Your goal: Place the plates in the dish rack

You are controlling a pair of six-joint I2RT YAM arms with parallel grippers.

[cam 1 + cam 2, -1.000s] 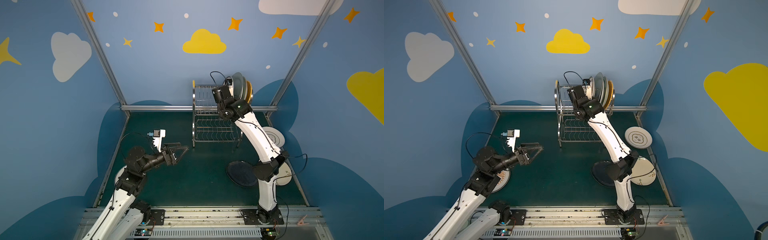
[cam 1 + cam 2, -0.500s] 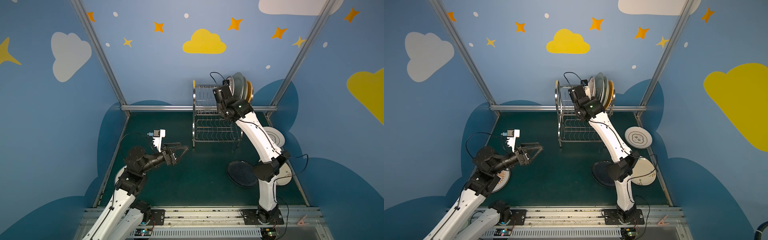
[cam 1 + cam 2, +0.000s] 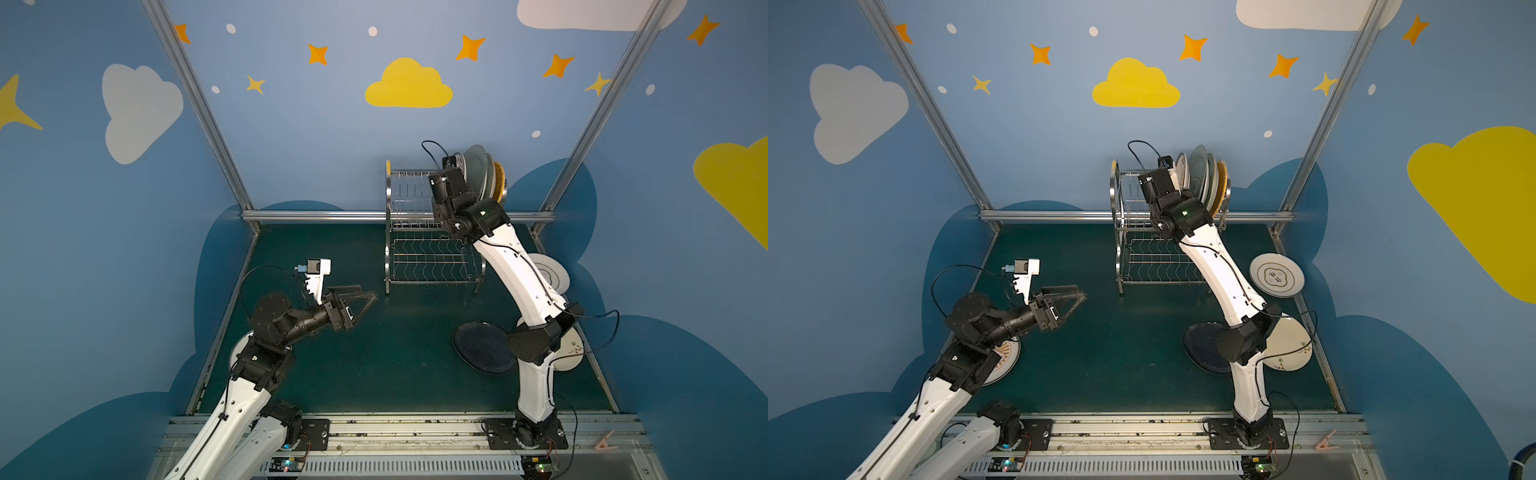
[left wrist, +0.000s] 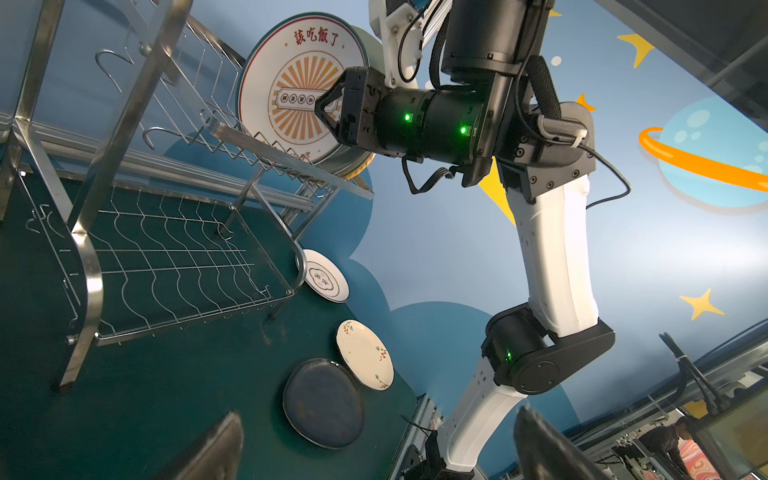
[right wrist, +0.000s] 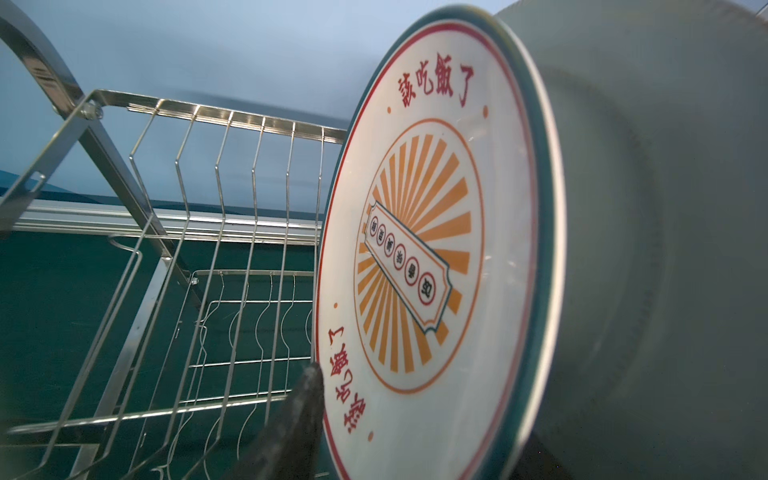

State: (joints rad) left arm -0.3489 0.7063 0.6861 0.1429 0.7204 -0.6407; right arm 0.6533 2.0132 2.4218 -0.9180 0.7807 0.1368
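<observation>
Little has shifted: white sunburst plate [image 5: 415, 249] stands seated in the shiny wire dish rack [image 4: 92, 286]. The right gripper [image 4: 319, 104] lingers at its rim, and whether it is pinching I cannot tell. The left gripper [image 3: 365, 291] waits, spread.

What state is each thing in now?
Two-tier stainless-steel wire dish rack: upper tier partly loaded, lower shelf bare.
White plate with orange sunburst: standing in upper tier.
Black round plate: flat on table.
Cream floral plate: flat on table.
Left gripper: open, empty.
Right gripper: at sunburst plate, grip unclear.
</observation>
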